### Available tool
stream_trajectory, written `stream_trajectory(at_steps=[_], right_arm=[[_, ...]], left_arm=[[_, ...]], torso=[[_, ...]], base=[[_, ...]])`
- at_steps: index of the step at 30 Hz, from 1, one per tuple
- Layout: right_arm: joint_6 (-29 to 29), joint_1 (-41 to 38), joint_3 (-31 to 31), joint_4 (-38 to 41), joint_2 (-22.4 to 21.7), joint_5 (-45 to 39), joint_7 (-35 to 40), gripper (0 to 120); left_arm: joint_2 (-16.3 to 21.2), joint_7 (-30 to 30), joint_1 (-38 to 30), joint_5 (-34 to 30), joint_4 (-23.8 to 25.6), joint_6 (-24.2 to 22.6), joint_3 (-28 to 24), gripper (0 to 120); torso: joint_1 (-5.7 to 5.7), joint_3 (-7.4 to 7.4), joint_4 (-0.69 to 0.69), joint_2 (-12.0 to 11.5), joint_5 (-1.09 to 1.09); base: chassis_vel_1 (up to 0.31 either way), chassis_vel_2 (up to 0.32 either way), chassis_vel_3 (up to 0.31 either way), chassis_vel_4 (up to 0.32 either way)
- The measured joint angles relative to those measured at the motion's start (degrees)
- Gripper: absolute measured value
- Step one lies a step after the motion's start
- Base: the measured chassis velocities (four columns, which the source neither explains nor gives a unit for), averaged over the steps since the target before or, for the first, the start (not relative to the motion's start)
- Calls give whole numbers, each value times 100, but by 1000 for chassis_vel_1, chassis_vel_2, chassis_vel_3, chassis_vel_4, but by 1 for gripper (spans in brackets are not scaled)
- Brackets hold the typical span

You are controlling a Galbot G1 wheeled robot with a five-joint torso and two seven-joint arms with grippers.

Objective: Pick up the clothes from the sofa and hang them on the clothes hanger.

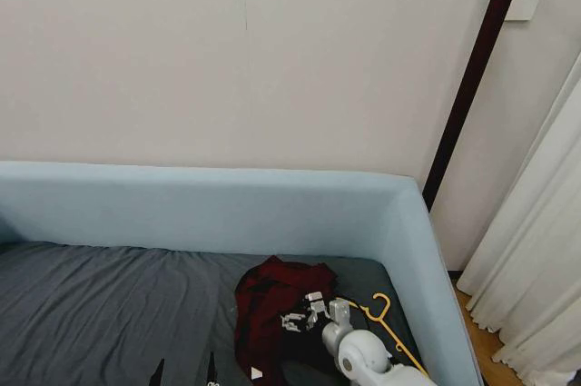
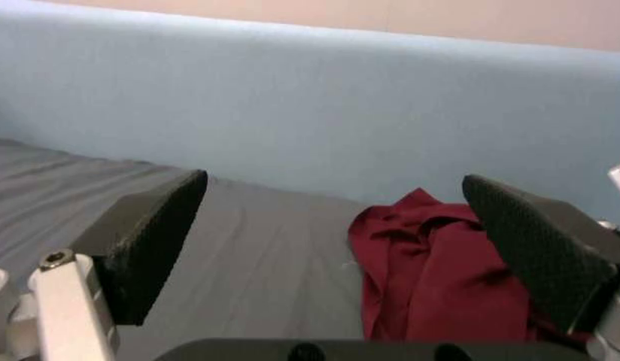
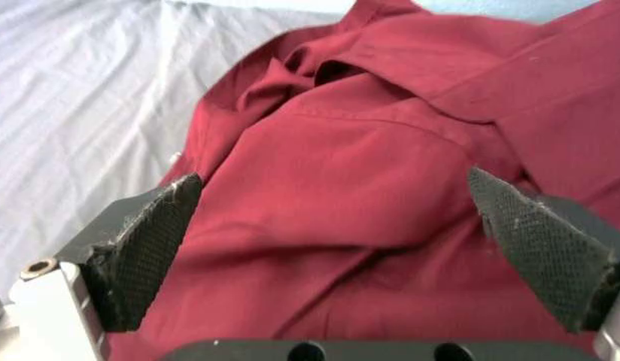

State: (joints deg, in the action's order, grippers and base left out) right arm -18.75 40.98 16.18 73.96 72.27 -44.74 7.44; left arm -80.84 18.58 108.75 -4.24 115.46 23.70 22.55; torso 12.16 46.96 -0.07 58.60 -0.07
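You are at the very start of the job: nothing is lifted and nothing is hung. The red shirt [image 1: 270, 300] lies crumpled on the sofa [image 1: 227, 209], on the dark grey seat [image 1: 91, 304] toward the sofa's right-hand end, close to the armrest there. The yellow hanger [image 1: 388, 321] lies flat on that seat too, between the shirt and the armrest, bare, with part of it hidden behind your right arm. Your right gripper [image 3: 335, 186] hangs low over the sofa seat, right above the shirt, its claw spread wide with red cloth between the pads and nothing pinched; I cannot tell whether the pads touch the fabric. Your left gripper [image 2: 335, 184] sits farther toward the sofa's middle, over bare seat, its claw also wide and empty, facing the sofa's back. By my reading, everything is left to do: closing on the shirt, raising it off the sofa, and getting it onto the hanger.
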Motion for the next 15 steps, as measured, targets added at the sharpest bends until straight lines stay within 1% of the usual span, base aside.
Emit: stream_trajectory(at_steps=[1, 4, 8, 10, 12, 13, 15], right_arm=[[0, 0, 0, 0, 0, 0, 0, 100], [-115, -147, 33, -539, 399, 201, 96, 100], [-78, -148, 22, -764, 570, 311, 243, 100], [-35, -118, 26, -799, 615, 308, 278, 96], [-28, -79, 25, -799, 647, 330, 313, 89], [-28, -79, 25, -799, 647, 330, 313, 89], [-36, -62, 5, -821, 652, 369, 353, 79]], left_arm=[[0, 0, 0, 0, 0, 0, 0, 100], [-7, 16, 53, -7, 25, 38, 58, 100], [-12, 22, 65, -14, 9, 63, 101, 100], [-18, 48, 61, -15, -33, 72, 128, 100], [-18, 58, 58, -28, -43, 81, 136, 100], [-18, 58, 58, -28, -43, 81, 136, 100], [-10, 60, 35, -41, -48, 81, 132, 100]], torso=[[0, 0, 0, 0, 0], [0, 0, 2, 0, 2], [-1, 0, 1, 0, 2], [-1, 0, 0, 0, 0], [-1, 0, 0, 0, 2], [-1, 0, 0, 0, 2], [-1, 0, 0, 0, 2]], base=[[0, 0, 0, 0], [0, 0, 0, 0], [0, 0, 0, 0], [0, 0, 0, 0], [0, 0, 0, 0], [0, 0, 0, 0], [0, 0, 0, 0]])
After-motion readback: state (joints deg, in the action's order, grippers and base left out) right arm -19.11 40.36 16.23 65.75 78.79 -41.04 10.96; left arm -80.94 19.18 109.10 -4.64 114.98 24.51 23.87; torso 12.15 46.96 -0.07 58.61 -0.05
